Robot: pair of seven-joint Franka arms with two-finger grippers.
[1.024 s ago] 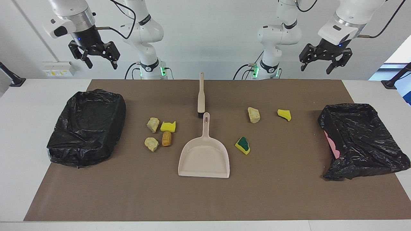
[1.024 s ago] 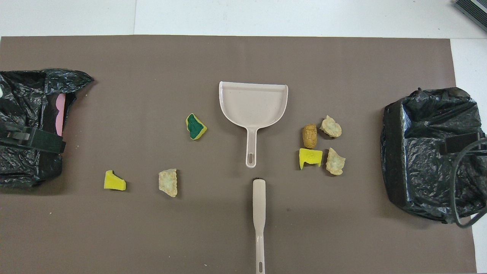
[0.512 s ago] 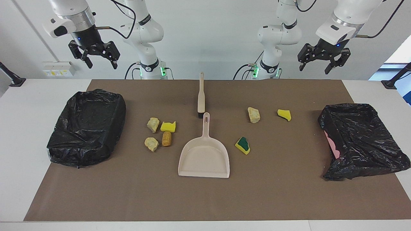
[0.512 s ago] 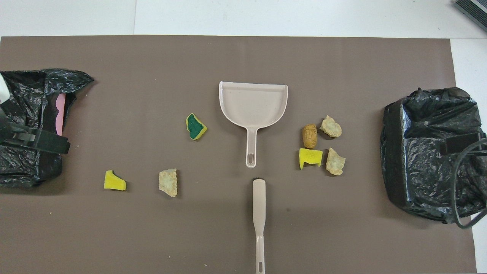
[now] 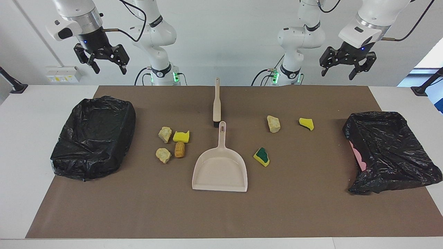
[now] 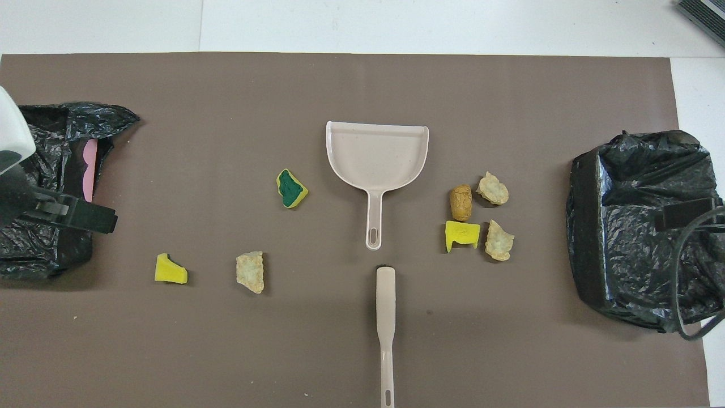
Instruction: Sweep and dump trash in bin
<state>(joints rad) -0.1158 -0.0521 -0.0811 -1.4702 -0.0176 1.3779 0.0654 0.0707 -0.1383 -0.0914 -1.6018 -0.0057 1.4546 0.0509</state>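
Observation:
Trash lies in two groups on the brown mat. Toward the right arm's end are two beige lumps (image 5: 165, 134) (image 5: 163, 155), a yellow sponge bit (image 5: 181, 136) and an orange-brown piece (image 5: 179, 149). Toward the left arm's end are a beige lump (image 5: 273, 123), a yellow bit (image 5: 306, 123) and a green-backed sponge (image 5: 262, 156). Between the groups a beige dustpan (image 5: 220, 171) lies flat, its handle pointing at a brush (image 5: 217, 102) nearer the robots. A black-lined bin (image 5: 93, 136) (image 5: 387, 148) stands at each end. My left gripper (image 5: 338, 74) and right gripper (image 5: 110, 71) hang open and empty, high above the table.
The brown mat (image 5: 311, 207) covers most of the white table (image 5: 20, 155). The bin at the left arm's end shows a pink patch (image 6: 89, 170) under its torn liner. A cable (image 6: 688, 334) loops beside the bin at the right arm's end.
My left gripper has drifted toward the middle of the table. The right gripper has barely moved. Nothing on the mat has shifted.

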